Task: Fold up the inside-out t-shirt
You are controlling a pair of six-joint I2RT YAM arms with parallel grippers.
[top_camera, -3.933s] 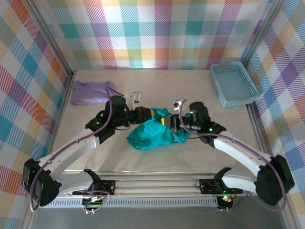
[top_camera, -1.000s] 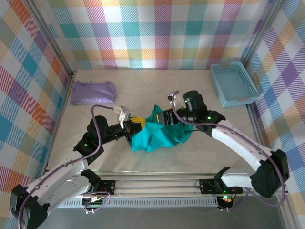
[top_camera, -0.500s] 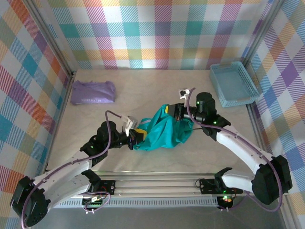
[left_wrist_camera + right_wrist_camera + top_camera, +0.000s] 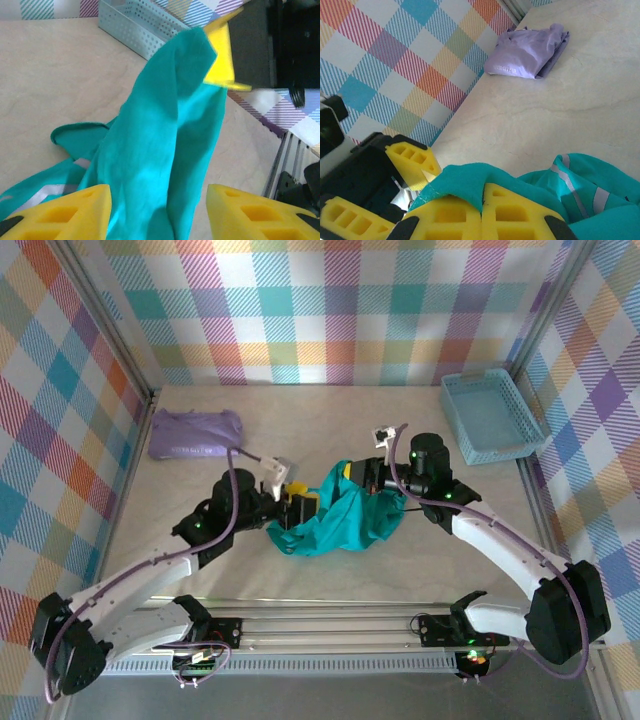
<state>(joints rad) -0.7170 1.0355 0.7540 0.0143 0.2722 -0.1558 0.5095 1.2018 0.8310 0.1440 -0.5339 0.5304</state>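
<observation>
one teal t-shirt (image 4: 340, 518) sat bunched mid-table between two claws: right gripper (image 4: 481, 207) clenched on its raised fold, left gripper (image 4: 157, 202) released, straddling the cloth. right wrist view caught one lavender garment (image 4: 530, 50), left wrist one blue basket (image 4: 132, 25).

Right wrist camera: a single short line of pale lettering runs along the near edge of the folded lavender garment (image 4: 530, 45), printed close to its fold. The characters are too small and blurred to make out. Nothing else in the scene carries writing, a label, a brand or a number that can be read.
</observation>
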